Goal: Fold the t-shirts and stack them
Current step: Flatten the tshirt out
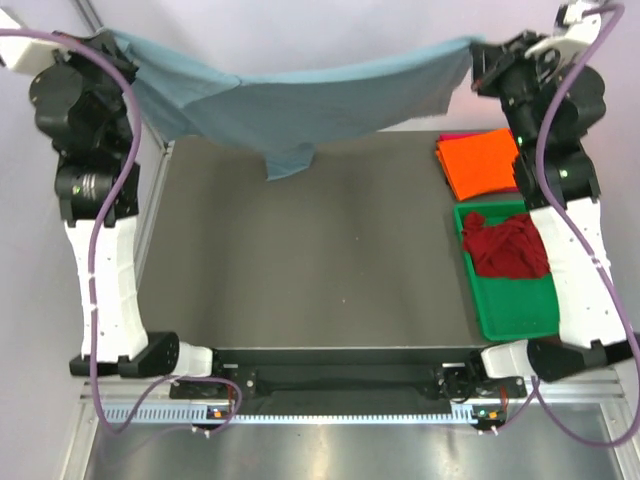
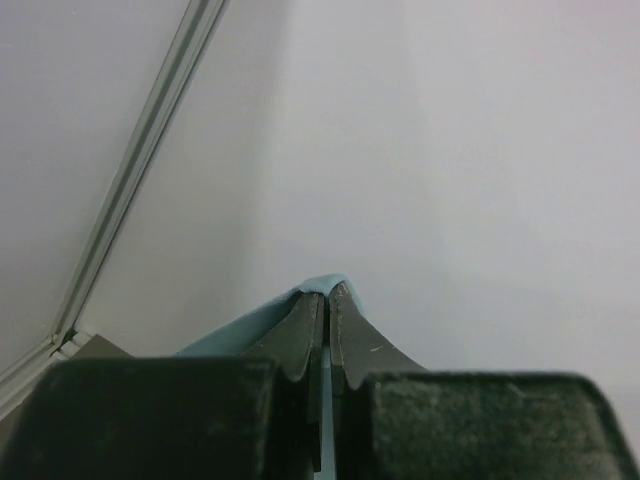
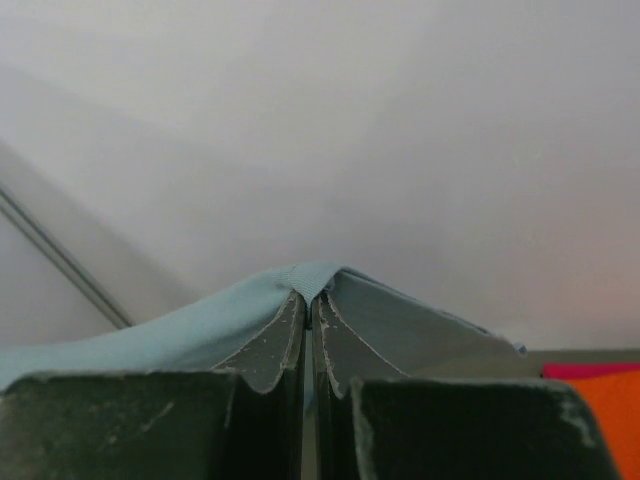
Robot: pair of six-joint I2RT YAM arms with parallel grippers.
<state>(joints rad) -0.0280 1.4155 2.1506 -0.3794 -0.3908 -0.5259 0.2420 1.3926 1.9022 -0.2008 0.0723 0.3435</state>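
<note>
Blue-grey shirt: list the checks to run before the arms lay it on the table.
1. Left gripper shut on the blue-grey shirt: ok.
2. Right gripper shut on its other end: ok.
3. Shirt stretched flat between them: not ok, it sags and a sleeve dangles.
4. Orange shirt off to the side of the drop area: ok.
5. Dark red shirt inside the green tray: ok.
6. Front or back facing down: cannot tell.

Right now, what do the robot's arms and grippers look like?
The left arm and right arm match: white lower links, black joints and bases, a purple cable looping along each. The left gripper and right gripper have dark tapered fingers, the right's scuffed pale.
</note>
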